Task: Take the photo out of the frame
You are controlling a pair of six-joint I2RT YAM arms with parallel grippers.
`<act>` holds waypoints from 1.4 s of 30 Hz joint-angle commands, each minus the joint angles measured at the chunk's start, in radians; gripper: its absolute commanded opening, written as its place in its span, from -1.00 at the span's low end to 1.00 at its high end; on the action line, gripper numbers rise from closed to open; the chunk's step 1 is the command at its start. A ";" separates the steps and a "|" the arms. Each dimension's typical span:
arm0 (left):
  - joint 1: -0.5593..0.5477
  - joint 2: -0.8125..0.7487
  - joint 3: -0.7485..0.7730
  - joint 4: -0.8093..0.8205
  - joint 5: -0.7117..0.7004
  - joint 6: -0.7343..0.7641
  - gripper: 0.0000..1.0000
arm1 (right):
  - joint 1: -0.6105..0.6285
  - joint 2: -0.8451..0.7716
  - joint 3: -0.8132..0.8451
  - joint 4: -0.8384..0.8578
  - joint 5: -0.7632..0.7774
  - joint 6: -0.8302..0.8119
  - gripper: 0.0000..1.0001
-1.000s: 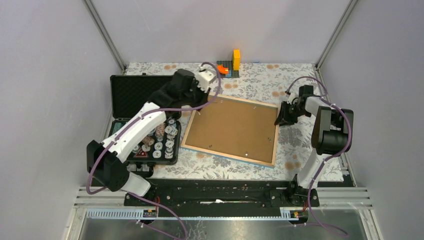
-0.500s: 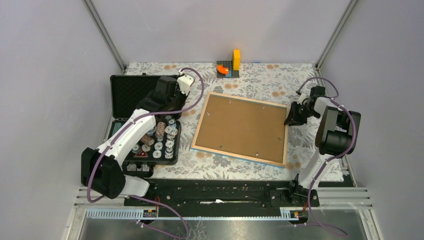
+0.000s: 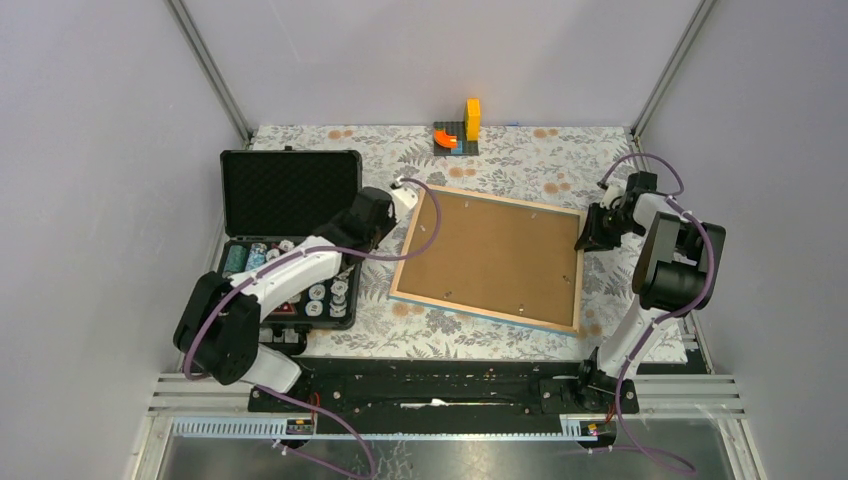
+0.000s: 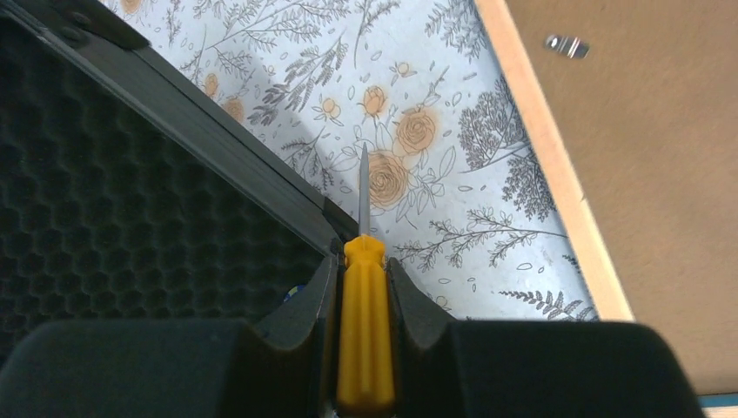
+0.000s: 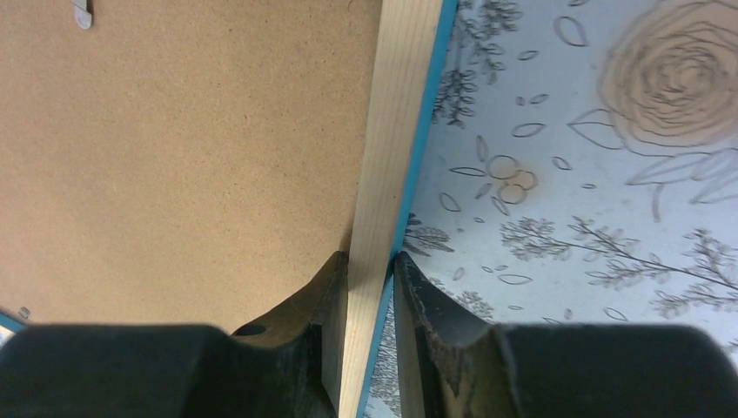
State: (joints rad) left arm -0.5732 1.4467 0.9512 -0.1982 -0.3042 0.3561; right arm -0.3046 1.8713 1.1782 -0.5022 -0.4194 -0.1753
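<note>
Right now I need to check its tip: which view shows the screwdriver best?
The left wrist view: the yellow-handled screwdriver sits clamped in the left gripper, blade pointing over the floral cloth beside the frame. The top view leaves it too small to make out; the right wrist view shows none of it.

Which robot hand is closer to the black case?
Left. The left gripper, holding a yellow screwdriver, is just beside the black case; the right gripper clamps the frame on its opposite rim.

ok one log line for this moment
left gripper: shut on screwdriver | right gripper: shut on frame edge | frame: back up | photo: not visible
</note>
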 commanded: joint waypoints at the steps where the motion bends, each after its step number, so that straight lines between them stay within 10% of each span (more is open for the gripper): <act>1: -0.052 0.011 -0.080 0.145 -0.128 0.061 -1.00 | -0.025 -0.002 0.068 -0.025 0.029 -0.036 -0.67; 28: -0.104 0.070 -0.062 -0.262 0.148 -0.064 0.04 | -0.044 -0.010 0.095 -0.058 0.021 -0.060 -0.64; 42: -0.090 -0.020 0.139 -0.294 0.597 -0.022 0.35 | -0.048 -0.041 0.147 -0.157 -0.080 -0.053 -0.70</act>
State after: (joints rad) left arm -0.6327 1.4891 1.0473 -0.5350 0.1520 0.2871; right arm -0.3424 1.8812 1.2655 -0.6025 -0.3992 -0.2245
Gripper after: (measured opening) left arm 0.648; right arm 0.283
